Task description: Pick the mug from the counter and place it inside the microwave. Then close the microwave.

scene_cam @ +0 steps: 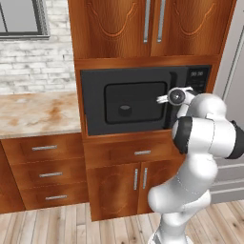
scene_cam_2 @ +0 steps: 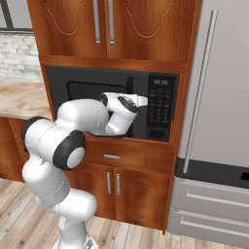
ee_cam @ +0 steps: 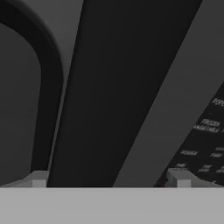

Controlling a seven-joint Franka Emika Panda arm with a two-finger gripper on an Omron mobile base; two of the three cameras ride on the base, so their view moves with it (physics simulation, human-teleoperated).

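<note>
As door sits shut, black microwave (scene_cam: 143,100), mug (scene_cam: 125,108) possibly inside

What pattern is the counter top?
The counter is mottled beige and rust marble, clearest in the left base view.

arm: raised, elbow bent, reaching forward | hand (ee_cam: 109,179): level, fingers set apart, nothing between

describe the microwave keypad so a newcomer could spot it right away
Find the tall wooden cabinet column standing between the marble counter and the grey fridge; the black microwave is built into it. The keypad is the narrow vertical panel at the microwave's right end, with a small display above rows of tiny buttons, unlike the windowed door beside it.
</note>
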